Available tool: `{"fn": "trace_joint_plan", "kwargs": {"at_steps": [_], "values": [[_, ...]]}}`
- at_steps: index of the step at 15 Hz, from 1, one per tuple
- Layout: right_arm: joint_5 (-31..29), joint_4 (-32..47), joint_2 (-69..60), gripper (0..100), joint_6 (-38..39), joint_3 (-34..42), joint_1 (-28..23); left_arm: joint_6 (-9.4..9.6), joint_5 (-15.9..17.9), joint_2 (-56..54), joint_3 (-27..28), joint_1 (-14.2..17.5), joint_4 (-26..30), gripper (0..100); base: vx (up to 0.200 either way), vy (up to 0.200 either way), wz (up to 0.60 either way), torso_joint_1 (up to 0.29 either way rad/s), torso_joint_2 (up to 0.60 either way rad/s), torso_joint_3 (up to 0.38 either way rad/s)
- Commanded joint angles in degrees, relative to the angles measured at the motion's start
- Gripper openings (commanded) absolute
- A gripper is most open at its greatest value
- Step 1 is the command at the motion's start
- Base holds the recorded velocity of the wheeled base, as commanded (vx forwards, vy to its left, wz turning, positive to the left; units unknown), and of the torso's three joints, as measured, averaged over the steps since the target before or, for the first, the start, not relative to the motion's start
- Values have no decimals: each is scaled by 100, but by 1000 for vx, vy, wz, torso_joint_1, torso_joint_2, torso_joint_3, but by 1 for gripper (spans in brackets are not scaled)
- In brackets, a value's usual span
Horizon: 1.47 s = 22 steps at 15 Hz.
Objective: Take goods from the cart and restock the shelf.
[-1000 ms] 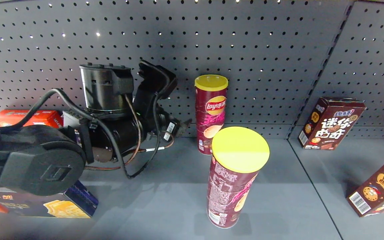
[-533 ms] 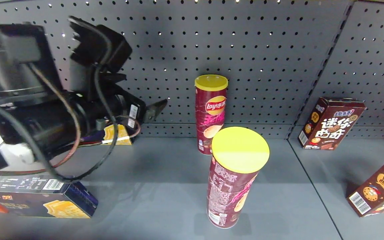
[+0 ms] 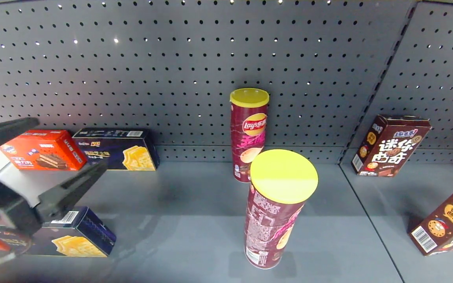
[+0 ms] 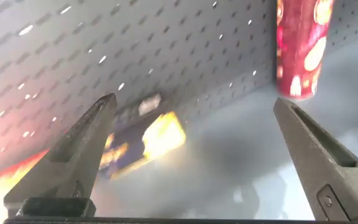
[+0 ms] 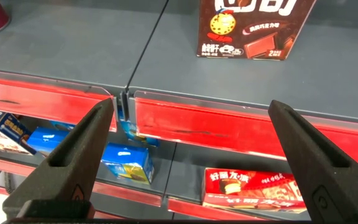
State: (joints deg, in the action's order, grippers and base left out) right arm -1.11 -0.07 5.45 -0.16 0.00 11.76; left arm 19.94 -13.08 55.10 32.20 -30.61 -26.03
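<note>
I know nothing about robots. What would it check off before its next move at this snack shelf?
1. Left gripper open and empty: ok.
2. Right gripper open and empty: ok.
3. Dark blue cardboard cracker box lying flat at the back of the grey metal shelf: ok.
4. Maroon yellow-lidded crisp tubes, rear tube and front tube, upright: ok.
5. Next goods to fetch: cannot tell.

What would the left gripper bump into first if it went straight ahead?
Probably the dark blue cracker box by the pegboard wall. In the wrist view it sits ahead, between the fingers of the open left gripper. Depth is hard to judge, so that's a guess.
</note>
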Motion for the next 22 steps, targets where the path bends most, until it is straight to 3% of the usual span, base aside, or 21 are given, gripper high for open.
{"fn": "trace_joint_plan", "kwargs": {"at_steps": [1, 3, 4, 7, 8, 10, 11, 12, 17, 18, 19, 20, 21, 22], "values": [[5, -1, 0, 100, -2, 0, 1, 1, -371, -1476, -987, 29, 10, 100, 0, 0, 0, 0, 0, 0], [5, -1, 9, 100, -2, 0, 1, -8, -502, -2170, -1629, 90, 238, 100, 0, 0, 0, 0, 0, 0], [5, -1, 9, 100, -2, 0, 1, -52, -661, -2504, -1901, 205, 572, 100, 0, 0, 0, 0, 0, 0], [5, -1, 9, 100, -2, 0, 1, -114, -678, -3946, -2771, 583, 1750, 100, 0, 0, 0, 0, 0, 0], [5, -1, 9, 100, -2, 0, 1, -193, -678, -4570, -2991, 741, 2269, 100, 0, 0, 0, 0, 0, 0], [5, -1, 9, 100, -2, 0, 1, -685, -678, -5132, -2859, 1198, 2989, 100, 0, 0, 0, 0, 0, 0], [-12, -1, 9, 100, 33, 0, 1, -1010, -678, -5123, -2833, 1418, 3086, 100, 0, 0, 0, 0, 0, 0], [-74, -10, 0, 100, 69, 0, -7, -1168, -678, -5106, -2833, 1444, 3104, 100, 0, 0, 0, 0, 0, 0], [-346, -10, -9, 100, 25, 0, -60, -1221, -643, -4886, -2833, 1321, 3104, 100, 0, 0, 0, 0, 0, 0], [-381, -19, -18, 100, 139, 0, -412, -1230, -652, -4825, -2833, 1127, 3104, 100, 0, 0, 0, 0, 0, 0], [-390, -19, -18, 100, 148, 0, -438, -1230, -652, -4825, -2833, 1110, 3104, 100, 0, 0, 0, 0, 0, 0], [-821, -608, 519, 100, 315, -1257, -755, -1230, -652, -4614, -2833, 978, 3104, 100, 0, 0, 0, 0, 0, 0], [-847, -678, 835, 100, 350, -1723, -746, -1230, -652, -4605, -2833, 960, 3104, 100, 0, 0, 0, 0, 0, 0], [-504, 60, 2021, 100, 587, -3278, -561, -1265, -652, -4455, -2833, 873, 3104, 100, 0, 0, 0, 0, 0, 0]]}}
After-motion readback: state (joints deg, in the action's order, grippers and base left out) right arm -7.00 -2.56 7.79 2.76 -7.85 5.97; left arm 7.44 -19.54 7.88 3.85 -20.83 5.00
